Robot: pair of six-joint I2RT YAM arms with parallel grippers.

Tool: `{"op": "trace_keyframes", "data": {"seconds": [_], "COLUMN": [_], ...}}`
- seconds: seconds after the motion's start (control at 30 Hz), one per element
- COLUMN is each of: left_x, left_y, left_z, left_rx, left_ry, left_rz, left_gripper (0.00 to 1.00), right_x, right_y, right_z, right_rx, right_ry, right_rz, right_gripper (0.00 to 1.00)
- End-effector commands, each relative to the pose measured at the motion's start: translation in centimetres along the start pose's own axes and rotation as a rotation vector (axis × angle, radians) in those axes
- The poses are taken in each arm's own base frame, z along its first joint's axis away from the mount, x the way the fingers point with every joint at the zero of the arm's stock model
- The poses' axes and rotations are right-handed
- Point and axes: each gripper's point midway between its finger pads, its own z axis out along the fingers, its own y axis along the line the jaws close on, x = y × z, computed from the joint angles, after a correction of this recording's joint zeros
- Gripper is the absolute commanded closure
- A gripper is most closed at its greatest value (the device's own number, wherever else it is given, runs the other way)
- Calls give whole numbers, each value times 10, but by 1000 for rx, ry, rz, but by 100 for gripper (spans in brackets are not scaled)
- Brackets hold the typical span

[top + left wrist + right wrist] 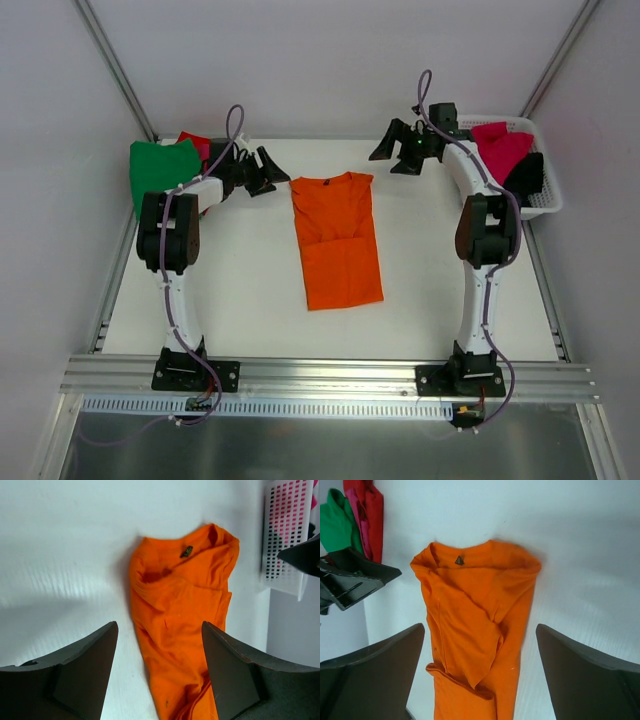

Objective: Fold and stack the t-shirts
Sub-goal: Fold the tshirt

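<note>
The left gripper (258,172) hangs above the white table (220,290) with its jaws standing wide and nothing between them. Straight under and ahead of its fingers (85,665) lies the orange t-shirt (175,615), folded into a long strip with the sleeves turned in. The collar and its dark label are at the end nearest the gripper. Past the shirt, off to this gripper's right, sits the white lattice basket (285,535).

The right gripper (400,150) is spread wide too and holds nothing. In its own wrist view the orange shirt lies flat between its fingers (375,670), clear of both, with one folded sleeve lying across the front. Beyond the shirt on this gripper's left are the other gripper's dark fingers, then a green t-shirt (337,525) and a red t-shirt (372,510) bunched side by side at the table's edge.

From above, the orange shirt rests midway between the two arms. The basket stands just behind the right gripper and holds a magenta-pink t-shirt (498,145) and a black t-shirt (525,175).
</note>
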Motion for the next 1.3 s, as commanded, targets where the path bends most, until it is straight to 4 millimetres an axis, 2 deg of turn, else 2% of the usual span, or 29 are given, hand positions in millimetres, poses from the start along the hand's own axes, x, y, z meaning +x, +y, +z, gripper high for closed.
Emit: {"op": "trace_keyframes", "data": {"seconds": [0.0,0.03,0.07,0.1,0.17,0.23,0.3,0.43,0.6,0.83,0.93,0.97,1.03,1.07,1.1,1.2,1.23,1.27], "left_x": [-13,-7,-11,-7,-7,-2,1,8,19,32,35,35,37,37,38,40,41,42], "left_y": [-23,-15,-17,-10,-8,-2,0,6,6,-5,-7,-6,-6,-4,-4,-2,-2,-1], "left_z": [11,19,22,28,32,37,40,41,44,56,59,59,61,61,62,63,64,64], "left_rx": [174,181,195,192,197,198,207,209,224,244,249,250,251,251,254,256,255,255], "left_ry": [35,68,64,78,82,95,102,108,125,147,154,153,156,155,159,165,166,169], "left_rz": [-35,-70,-68,-85,-95,-119,-133,-146,-167,-159,-167,-167,-173,-178,-179,-183,-184,-186], "left_gripper": [32,32,31,31,31,31,31,31,31,32,32,32,33,34,35,51,65,72], "right_x": [-5,-6,-6,-5,1,3,15,32,53,77,84,87,89,91,90,91,90,90], "right_y": [-8,-12,-19,-24,-32,-33,-41,-44,-33,-12,-7,-7,-4,-4,-4,-4,-4,-5], "right_z": [7,12,17,21,30,37,48,64,80,105,113,117,119,120,119,115,114,112], "right_rx": [-119,-124,-133,-134,-139,-168,-176,-200,-208,-212,-212,-211,-221,-223,-223,-217,-214,-212], "right_ry": [57,56,63,67,83,87,113,136,171,225,240,247,253,256,253,251,247,246], "right_rz": [108,117,142,156,177,194,252,275,275,255,251,254,252,259,258,252,249,244], "right_gripper": [2,2,2,2,2,3,4,6,7,8,14,16,34,52,63,100,100,99]}}
